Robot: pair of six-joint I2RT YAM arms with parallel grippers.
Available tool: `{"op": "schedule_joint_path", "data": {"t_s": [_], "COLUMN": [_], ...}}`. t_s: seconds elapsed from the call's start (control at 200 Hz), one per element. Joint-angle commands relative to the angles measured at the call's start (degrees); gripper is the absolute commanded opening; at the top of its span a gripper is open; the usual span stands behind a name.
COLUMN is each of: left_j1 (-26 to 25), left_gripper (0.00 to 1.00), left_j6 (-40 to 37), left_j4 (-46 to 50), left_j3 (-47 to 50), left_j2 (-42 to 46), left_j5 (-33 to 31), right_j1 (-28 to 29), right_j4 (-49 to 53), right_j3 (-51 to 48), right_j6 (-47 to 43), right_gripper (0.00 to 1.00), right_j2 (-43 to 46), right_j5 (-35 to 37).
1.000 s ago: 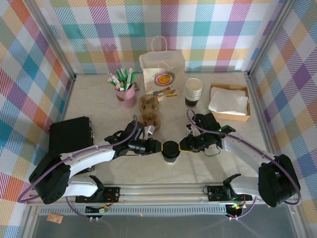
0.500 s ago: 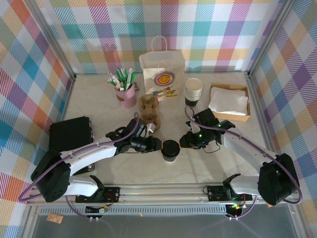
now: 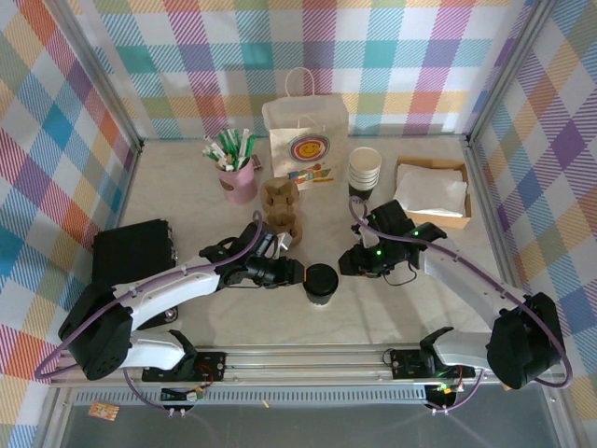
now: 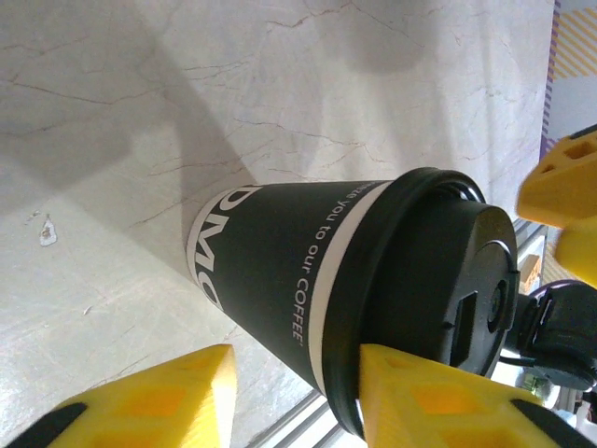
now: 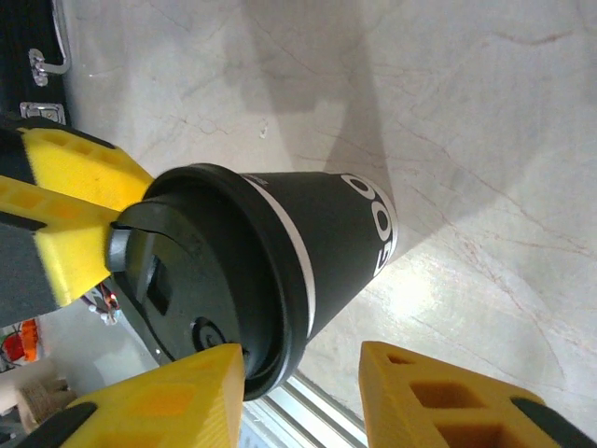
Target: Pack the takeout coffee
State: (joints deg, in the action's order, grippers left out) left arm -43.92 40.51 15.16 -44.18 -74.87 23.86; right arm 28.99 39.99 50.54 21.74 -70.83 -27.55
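The takeout coffee (image 3: 321, 283), a black-banded paper cup with a round black lid, stands upright on the table near the front edge. My left gripper (image 3: 298, 273) sits just left of it, open. In the left wrist view the cup (image 4: 280, 261) lies ahead of the open left gripper (image 4: 294, 373), and the lid rim rests against one yellow fingertip (image 4: 392, 383). My right gripper (image 3: 346, 265) hangs open a short gap to the cup's right. In the right wrist view the cup (image 5: 317, 243) stands ahead of the right gripper (image 5: 300, 369), not clasped.
A white paper bag (image 3: 306, 140) stands at the back, with a cardboard cup carrier (image 3: 282, 210) in front of it. Lidless cups (image 3: 364, 174) are stacked to the bag's right, beside a napkin box (image 3: 431, 191). A pink cup of pens (image 3: 238, 173) and a black case (image 3: 133, 252) stand left.
My right gripper has moved only slightly and opened a little wider. The left gripper and the cup have hardly moved.
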Motion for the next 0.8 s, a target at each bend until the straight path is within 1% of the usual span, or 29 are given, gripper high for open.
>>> {"op": "schedule_joint_path", "data": {"t_s": [0.0,0.14,0.315,0.445,0.52,0.565,0.655,0.695,0.765,0.795], "left_j1": [-0.57,-0.55,-0.51,-0.38,-0.18,0.06,0.90,1.27,2.04,2.42], "left_gripper": [0.44,0.47,0.50,0.56,0.58,0.60,0.65,0.67,0.75,0.77], "left_j6": [-0.63,-1.26,-2.42,-3.57,-4.99,-6.26,-9.67,-11.04,-12.83,-13.38], "left_j4": [1.23,1.56,3.20,4.63,6.24,7.88,12.28,14.55,18.29,19.47], "left_j3": [-1.10,-2.54,-3.28,-3.74,-4.75,-5.68,-8.21,-9.37,-11.31,-12.05], "left_j2": [1.60,1.58,2.50,4.20,5.39,6.26,8.43,9.37,10.91,11.54], "left_j5": [-1.21,-1.67,-2.65,-4.01,-5.09,-6.03,-9.85,-12.76,-18.40,-20.44], "right_j1": [0.14,0.33,1.73,4.96,7.69,9.62,13.66,15.34,17.75,18.56], "right_j4": [2.85,4.50,6.09,7.77,8.66,8.77,9.27,9.48,10.21,10.74], "right_j3": [3.16,5.43,8.32,11.31,13.00,13.72,15.43,16.16,17.56,18.26], "right_j6": [-3.05,-5.12,-8.48,-12.62,-15.82,-17.89,-22.70,-24.68,-26.84,-29.36], "right_gripper": [0.40,0.41,0.51,0.58,0.60,0.63,0.68,0.71,0.75,0.77], "right_j2": [2.07,2.57,3.11,1.91,0.79,0.23,-1.29,-2.18,-4.08,-5.07], "right_j5": [1.56,2.58,4.30,6.62,8.67,10.15,13.19,14.67,16.81,17.84]}}
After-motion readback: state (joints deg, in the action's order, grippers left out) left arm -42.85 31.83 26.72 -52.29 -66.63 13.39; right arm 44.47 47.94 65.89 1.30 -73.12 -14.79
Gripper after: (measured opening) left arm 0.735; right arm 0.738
